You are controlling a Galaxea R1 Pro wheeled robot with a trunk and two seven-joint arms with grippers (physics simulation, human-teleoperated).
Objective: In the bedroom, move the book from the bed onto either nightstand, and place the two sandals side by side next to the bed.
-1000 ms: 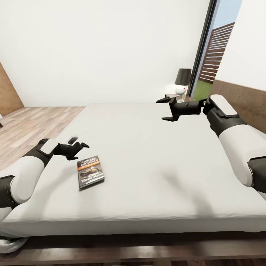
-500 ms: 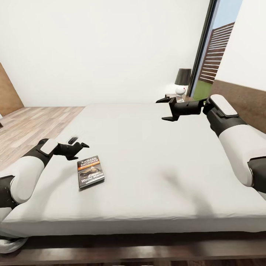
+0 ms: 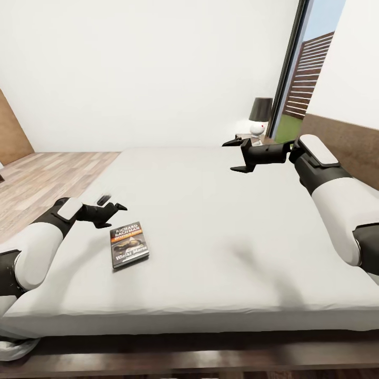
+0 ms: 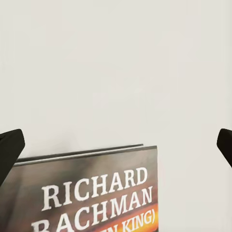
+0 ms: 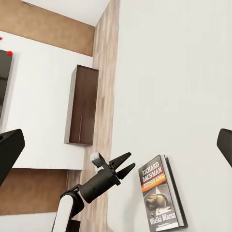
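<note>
Though grippers (image 3: 109,204) gape, one book (image 3: 129,245)

Head camera sits high at the side of the bed (image 3: 210,210), looking forward and down across the mattress toward the far wall. Left wrist camera hovers very close above the book (image 4: 92,193), facing straight down at its top edge and the sheet beyond. Right wrist camera looks from well off, back across the mattress to the same book (image 5: 159,198) and the left arm (image 5: 92,188). All three share that book.
</note>
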